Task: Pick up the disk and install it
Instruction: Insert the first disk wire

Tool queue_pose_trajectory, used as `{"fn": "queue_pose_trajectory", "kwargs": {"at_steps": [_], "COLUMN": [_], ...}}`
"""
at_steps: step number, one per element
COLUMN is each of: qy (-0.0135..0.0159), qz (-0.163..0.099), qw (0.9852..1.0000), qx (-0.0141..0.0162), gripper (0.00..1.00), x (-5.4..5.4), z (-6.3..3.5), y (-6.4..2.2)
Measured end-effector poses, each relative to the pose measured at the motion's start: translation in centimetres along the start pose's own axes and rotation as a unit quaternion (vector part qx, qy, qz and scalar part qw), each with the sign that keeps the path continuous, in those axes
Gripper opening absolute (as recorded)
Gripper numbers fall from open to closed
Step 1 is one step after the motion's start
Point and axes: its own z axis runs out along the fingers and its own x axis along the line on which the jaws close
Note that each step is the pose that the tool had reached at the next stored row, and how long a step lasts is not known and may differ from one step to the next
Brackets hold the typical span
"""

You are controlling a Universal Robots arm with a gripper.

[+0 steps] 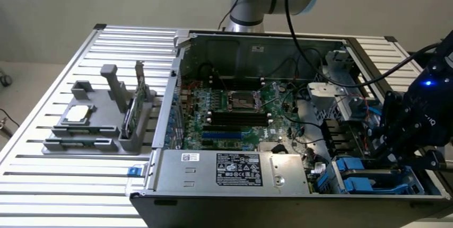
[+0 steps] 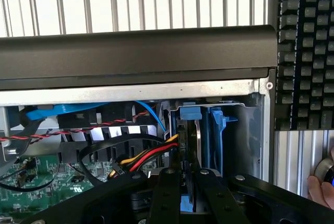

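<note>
The disk (image 2: 198,140) stands on edge in a drive bay at the corner of the open computer case (image 1: 212,185). Its silver face sits between the blue arms of its carrier (image 2: 215,130). My gripper (image 2: 186,173) sits right over the bay, and its two black fingers (image 2: 168,182) are close together on the carrier's blue end. In the exterior view my gripper (image 1: 396,143) hangs low over the bays at that view's right, and the disk shows there between the blue carrier parts.
Red, yellow and black cables (image 2: 146,156) run beside the bay. More blue carriers (image 1: 354,177) fill nearby bays. A grey fixture (image 1: 92,127) at the exterior view's left holds a CPU chip (image 1: 76,114) and a circuit card (image 1: 138,101). A keyboard (image 2: 305,51) and a hand (image 2: 321,190) lie beyond the case.
</note>
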Motion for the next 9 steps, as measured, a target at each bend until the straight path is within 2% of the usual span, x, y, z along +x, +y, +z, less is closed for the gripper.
{"fn": "queue_pose_trajectory", "kwargs": {"at_steps": [3,4,5,6,9], "qy": [0.0003,0.0004,0.0003,0.0001,0.0001], "qz": [0.000,0.000,0.000,0.000,0.000], "qw": [1.0000,1.0000,1.0000,1.0000,1.0000], "qx": [0.0000,0.0000,0.0000,0.0000,0.0000], "gripper": [0.16,0.18,0.24,0.24,0.24], "x": [0.00,0.00,0.00,0.00,-0.01], "z": [0.03,0.04,0.02,-0.06,-0.76], "y": [0.00,0.00,0.00,0.00,-0.02]}}
